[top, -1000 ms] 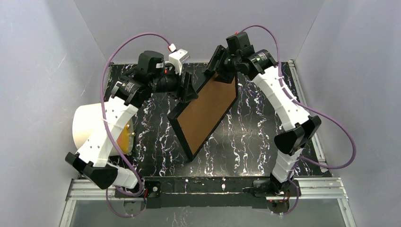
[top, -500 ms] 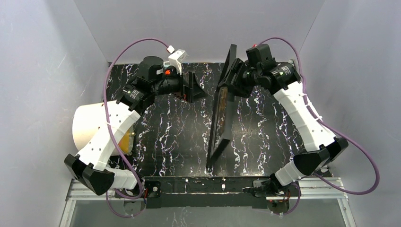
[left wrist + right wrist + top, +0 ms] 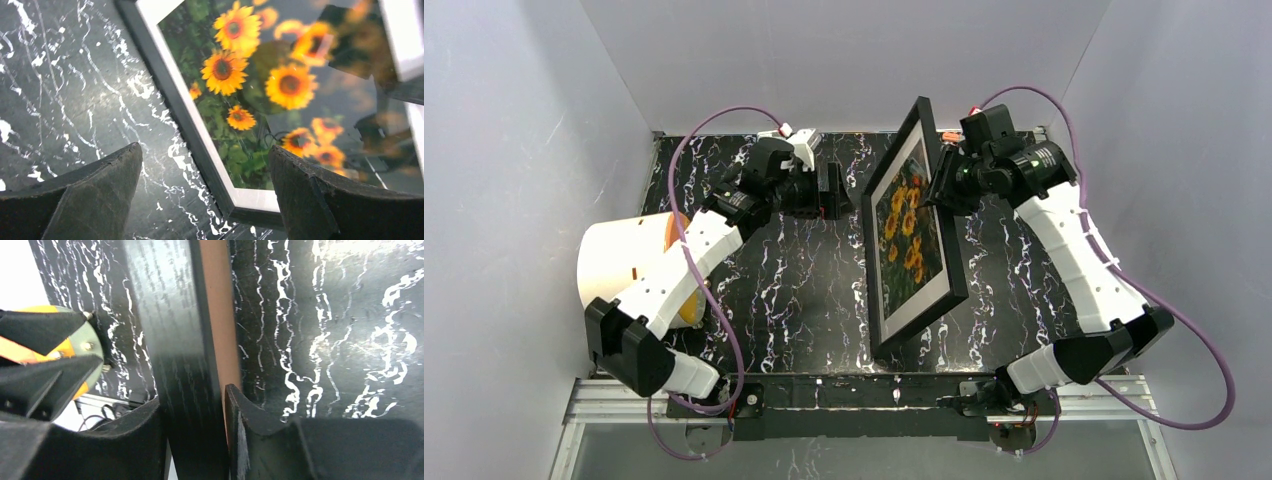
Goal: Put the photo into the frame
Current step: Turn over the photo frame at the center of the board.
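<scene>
The frame (image 3: pixel 920 316), with the photo (image 3: pixel 907 230) showing behind its pane, is held tilted over the tabletop (image 3: pixel 794 290) at centre, pinched at its upper edge by the right jaws, while the left jaws are spread just left of it.

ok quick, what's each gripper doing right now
Left gripper: open, holding nothing.
Right gripper: shut on the edge of the frame, with the photo showing behind its pane.

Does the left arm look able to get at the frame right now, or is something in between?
Probably yes. The left gripper is open, facing the frame, which the right gripper holds tilted up; only bare tabletop shows between them.
</scene>
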Robot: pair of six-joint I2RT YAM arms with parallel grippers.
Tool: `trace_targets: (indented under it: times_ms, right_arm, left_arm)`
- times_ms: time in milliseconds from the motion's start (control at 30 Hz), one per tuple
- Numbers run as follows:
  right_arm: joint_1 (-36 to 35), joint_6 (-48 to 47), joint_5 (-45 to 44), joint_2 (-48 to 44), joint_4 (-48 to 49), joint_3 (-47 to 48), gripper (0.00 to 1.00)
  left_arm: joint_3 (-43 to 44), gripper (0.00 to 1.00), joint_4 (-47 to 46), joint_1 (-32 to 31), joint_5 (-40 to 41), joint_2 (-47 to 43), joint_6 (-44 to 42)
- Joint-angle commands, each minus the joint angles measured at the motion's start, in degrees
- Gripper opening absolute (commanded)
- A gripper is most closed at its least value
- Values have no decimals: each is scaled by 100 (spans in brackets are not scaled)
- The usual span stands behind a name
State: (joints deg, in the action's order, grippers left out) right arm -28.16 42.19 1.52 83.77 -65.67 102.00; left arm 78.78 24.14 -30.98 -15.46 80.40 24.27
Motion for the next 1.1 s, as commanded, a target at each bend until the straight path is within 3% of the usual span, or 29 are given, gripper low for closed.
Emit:
trace_targets:
  times_ms: [0, 200, 433, 633, 800, 933, 1067]
  right_arm:
    - [173, -873, 126, -358, 324, -211, 43]
    - [346, -1031, 1134, -566, 1729, -1526, 35]
    - [517, -946, 2209, -796, 3845, -3355, 32]
    - [750, -1043, 3090, -522, 5529, -4354, 27]
    - [1019, -935, 3792, -97, 6744, -4969, 34]
    - [1233, -1031, 4020, 262, 7097, -5137, 46]
    - [1436, -1073, 4202, 768, 7398, -5159, 51]
  left_arm:
    - [-258, 95, 160, -13, 540, 94, 24]
    - [-396, 95, 580, 228, 1178, 454, 138]
    - [122, 96, 595, 999, 819, 1091, -138]
    - [690, 96, 624, 1170, 962, 1675, -505]
    - [1023, 98, 658, 1240, 891, 2123, -804]
    - [1482, 98, 723, 1315, 847, 2601, -1146]
    - [1995, 98, 726, 1423, 617, 3101, -1330]
